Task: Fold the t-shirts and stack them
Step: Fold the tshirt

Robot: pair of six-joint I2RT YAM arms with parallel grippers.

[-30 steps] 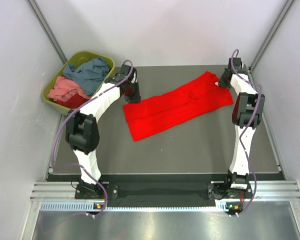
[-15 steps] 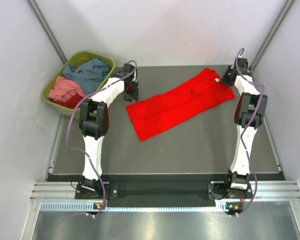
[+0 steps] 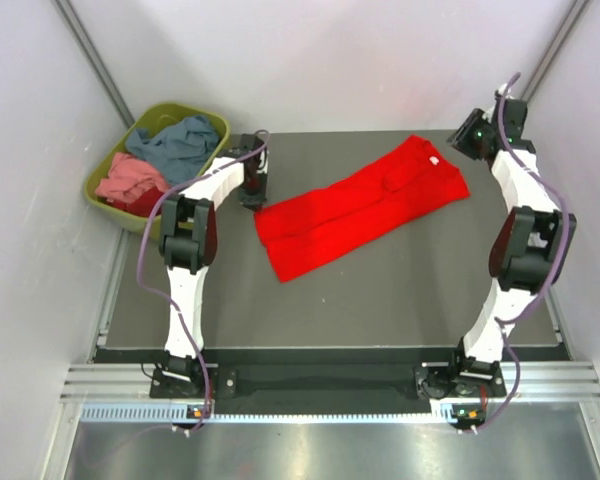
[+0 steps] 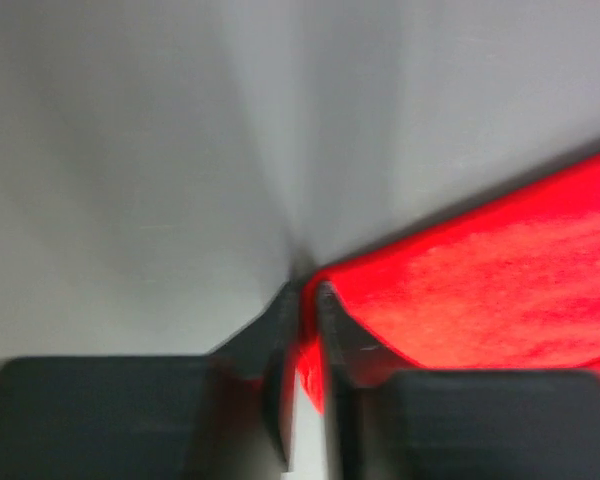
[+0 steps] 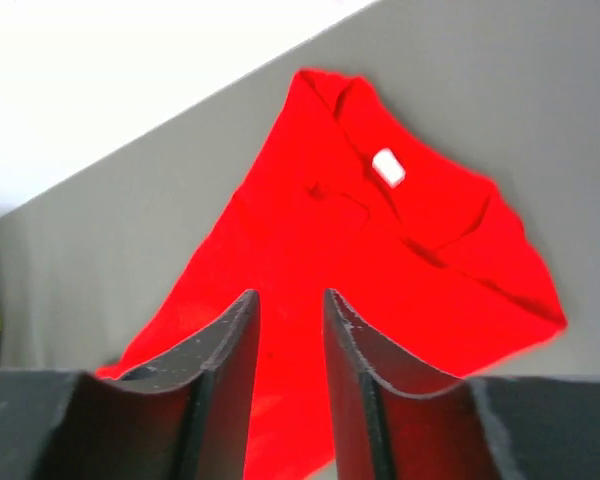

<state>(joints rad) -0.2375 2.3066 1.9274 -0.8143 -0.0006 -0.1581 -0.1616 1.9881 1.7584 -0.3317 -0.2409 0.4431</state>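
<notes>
The bright red t-shirt (image 3: 360,210) lies folded into a long band, running diagonally across the grey table, its white neck label (image 3: 432,158) at the far right end. My left gripper (image 3: 252,198) is at the band's far-left corner. In the left wrist view it (image 4: 308,292) is shut on a pinch of the red cloth (image 4: 480,290). My right gripper (image 3: 472,136) is raised off the far right corner, open and empty. In its wrist view it (image 5: 288,300) looks down on the shirt (image 5: 310,260) and label (image 5: 386,167).
An olive-green tub (image 3: 208,122) stands off the table's far left corner. It holds a slate blue-grey shirt (image 3: 183,143), a salmon pink one (image 3: 128,177) and a darker red one (image 3: 148,202). White walls close in on the far side and both sides.
My right gripper has come off the shirt's collar end and risen back to the far right. My left arm has shifted and the shirt's left corner moved slightly right.
</notes>
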